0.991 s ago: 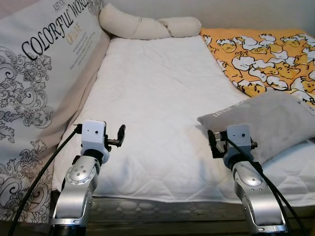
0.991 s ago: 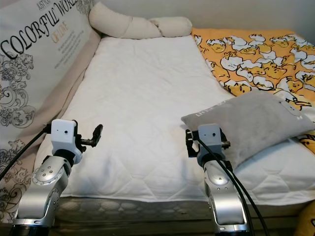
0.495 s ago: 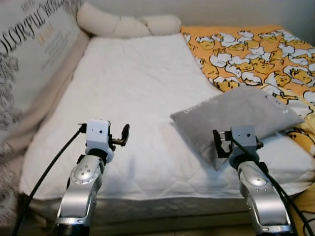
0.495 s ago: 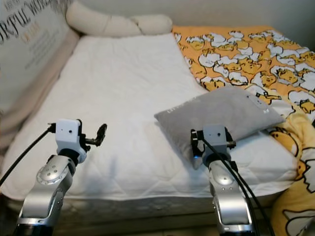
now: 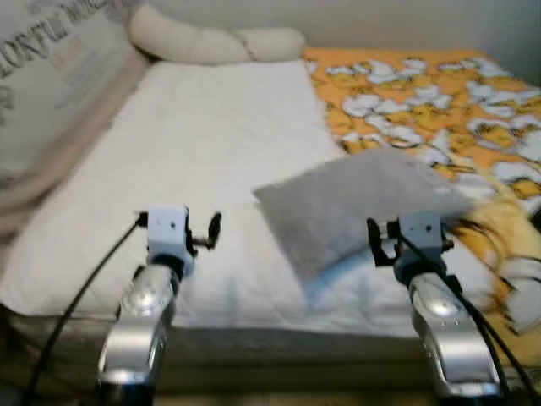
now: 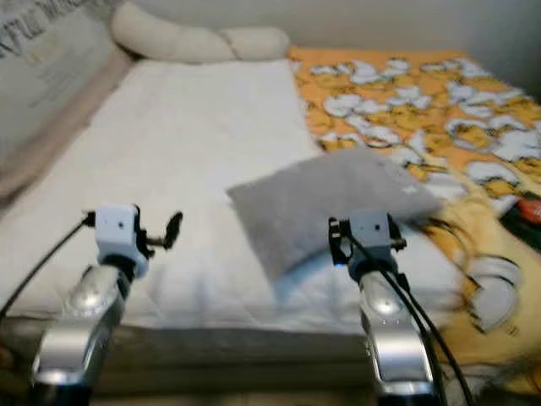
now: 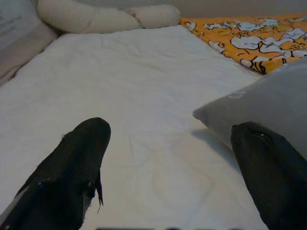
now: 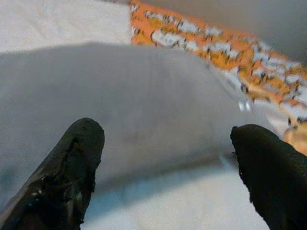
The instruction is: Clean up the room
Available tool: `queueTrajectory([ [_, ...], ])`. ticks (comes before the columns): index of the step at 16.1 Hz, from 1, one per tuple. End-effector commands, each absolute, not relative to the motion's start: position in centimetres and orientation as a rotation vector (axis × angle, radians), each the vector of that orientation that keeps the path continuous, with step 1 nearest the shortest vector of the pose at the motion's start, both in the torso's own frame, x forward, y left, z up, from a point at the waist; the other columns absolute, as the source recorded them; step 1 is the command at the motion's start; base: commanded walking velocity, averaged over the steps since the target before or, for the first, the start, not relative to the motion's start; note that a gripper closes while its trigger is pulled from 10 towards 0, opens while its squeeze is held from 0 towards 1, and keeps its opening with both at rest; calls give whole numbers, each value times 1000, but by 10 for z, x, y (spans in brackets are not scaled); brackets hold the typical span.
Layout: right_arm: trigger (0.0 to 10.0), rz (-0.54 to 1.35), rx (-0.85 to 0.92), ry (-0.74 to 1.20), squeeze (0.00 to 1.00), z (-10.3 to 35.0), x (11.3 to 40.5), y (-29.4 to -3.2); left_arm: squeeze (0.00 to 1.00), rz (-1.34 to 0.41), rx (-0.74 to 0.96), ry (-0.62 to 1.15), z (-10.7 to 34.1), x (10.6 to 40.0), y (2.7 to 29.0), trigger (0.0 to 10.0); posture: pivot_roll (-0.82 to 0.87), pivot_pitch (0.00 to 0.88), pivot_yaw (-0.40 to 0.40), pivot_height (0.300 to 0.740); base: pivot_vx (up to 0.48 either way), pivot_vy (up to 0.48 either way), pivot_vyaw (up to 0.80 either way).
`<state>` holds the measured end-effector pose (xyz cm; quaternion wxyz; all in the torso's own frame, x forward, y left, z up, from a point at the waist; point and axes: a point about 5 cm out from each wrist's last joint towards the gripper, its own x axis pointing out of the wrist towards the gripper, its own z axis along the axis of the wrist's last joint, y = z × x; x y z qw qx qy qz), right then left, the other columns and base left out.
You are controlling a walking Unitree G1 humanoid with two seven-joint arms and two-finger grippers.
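The robot has turned to its right; the grey pillow (image 5: 355, 203) on the bed (image 5: 203, 152) now lies ahead of the right gripper (image 8: 165, 167). Both jaws released, left gripper (image 7: 168, 177) too.

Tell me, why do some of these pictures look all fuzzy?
Left eye and right eye views: smeared all over, most on the yellow duck-print blanket and soft grey pillow, likely because the head camera is moving. Left wrist view: fairly sharp on the white quilted mattress. Right wrist view: soft, with the pillow's shadow dark under its edge.
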<state>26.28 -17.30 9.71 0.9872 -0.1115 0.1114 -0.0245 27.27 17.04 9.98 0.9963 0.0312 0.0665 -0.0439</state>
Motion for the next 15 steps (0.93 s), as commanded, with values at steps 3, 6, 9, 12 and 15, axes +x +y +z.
queueTrajectory([
  [3, 10000, -25, -219, 203, 0, 101, 266, -167, 0, -52, 10, 135, 103, 276, 175, 10000, -28, 0, 25, 740, 0, 0, 0],
  [6, 10000, -22, -217, 202, 0, 101, 267, -167, 0, -67, 29, 118, 105, 277, 177, 10000, -28, 0, 26, 740, 0, 0, 0],
  [9, 10000, -22, -217, 200, 0, 101, 267, -166, 0, -68, 14, 115, 105, 278, 179, 10000, -27, 0, 27, 740, 279, 0, 0],
  [12, 10000, -21, -216, 201, 0, 101, 268, -166, 0, -72, 17, 118, 105, 278, 178, 10000, -26, 0, 27, 740, 296, 0, 0],
  [15, 10000, -22, -217, 203, 0, 101, 268, -166, 0, -75, 18, 118, 105, 278, 178, 10000, -23, 0, 28, 740, 294, 0, 0],
])
